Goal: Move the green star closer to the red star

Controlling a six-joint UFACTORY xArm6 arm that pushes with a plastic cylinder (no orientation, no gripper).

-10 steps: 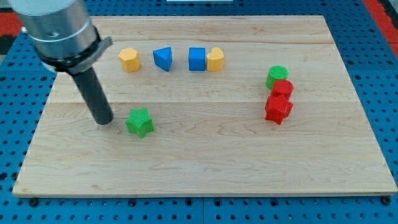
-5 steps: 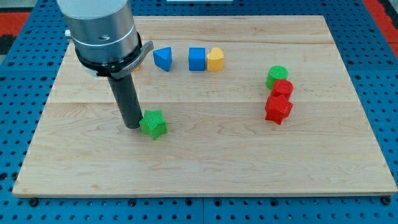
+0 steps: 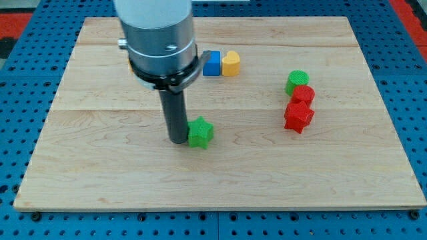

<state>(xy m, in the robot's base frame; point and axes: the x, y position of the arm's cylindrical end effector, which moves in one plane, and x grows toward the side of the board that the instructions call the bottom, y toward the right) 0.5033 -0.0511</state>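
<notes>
The green star [image 3: 200, 133] lies near the middle of the wooden board [image 3: 220, 187]. My tip [image 3: 177, 139] touches its left side. The red star [image 3: 298, 117] lies at the view's right, well apart from the green star. A red round-ish block [image 3: 303, 95] sits just above the red star, and a green round block [image 3: 297, 82] sits above that.
A blue cube [image 3: 212, 63] and a yellow block [image 3: 231, 64] stand side by side near the view's top. The arm's grey body [image 3: 157, 37] hides the blocks further left in that row.
My tip has moved to the view's right, pushing the green star to the right, closer to the red star. The arm now covers the yellow and blue blocks at top left.
</notes>
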